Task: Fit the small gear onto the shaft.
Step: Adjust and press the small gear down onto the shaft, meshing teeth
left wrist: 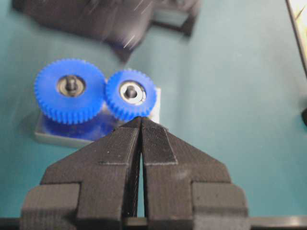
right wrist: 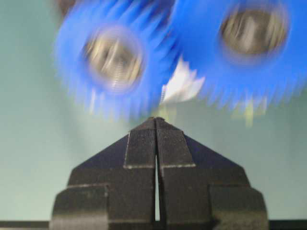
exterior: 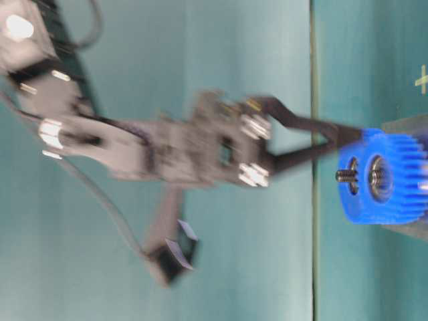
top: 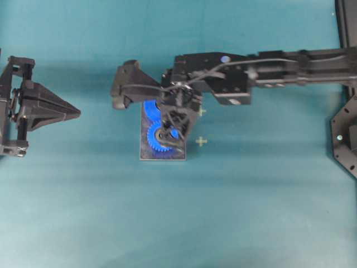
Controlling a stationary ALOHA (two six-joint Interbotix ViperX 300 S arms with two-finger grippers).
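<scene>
The small gear (left wrist: 130,94) sits on the grey plate (left wrist: 53,136), with the shaft (left wrist: 130,91) showing through its hub. Its teeth meet the larger blue gear (left wrist: 69,91). In the overhead view the small gear (top: 152,135) lies partly under my right gripper (top: 169,145), which hangs just above it, shut and empty. The right wrist view shows that gripper (right wrist: 156,120) shut, with the blurred small gear (right wrist: 112,57) beyond its tips. My left gripper (top: 75,111) is shut and empty, well to the left of the plate (top: 146,155). It also shows in its wrist view (left wrist: 140,120).
Two small yellow cross marks (top: 201,141) lie on the teal table just right of the plate. A black frame (top: 346,134) stands at the right edge. The right arm (top: 279,67) stretches across from the right above the table.
</scene>
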